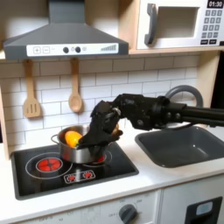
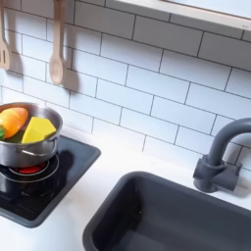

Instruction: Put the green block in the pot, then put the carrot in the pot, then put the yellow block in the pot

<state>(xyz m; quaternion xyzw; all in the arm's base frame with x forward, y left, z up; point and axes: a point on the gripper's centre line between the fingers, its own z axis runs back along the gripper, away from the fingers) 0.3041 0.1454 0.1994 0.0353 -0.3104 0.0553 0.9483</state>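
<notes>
Pincer [image 1: 90,136] hangs at the pot [image 2: 29,149] rim in the first exterior view, grip state unclear; carrot [image 2: 12,121] and yellow block [image 2: 38,129] lie inside.

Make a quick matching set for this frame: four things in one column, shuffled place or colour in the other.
Things:
1. pot
2. carrot
3. yellow block
4. faucet

Descriptions:
A. orange, inside the pot
B. grey, at the sink's rim
C. shiny steel, on the hob's red ring
D. yellow, inside the pot beside the carrot

Pairs: 1-C, 2-A, 3-D, 4-B
</notes>
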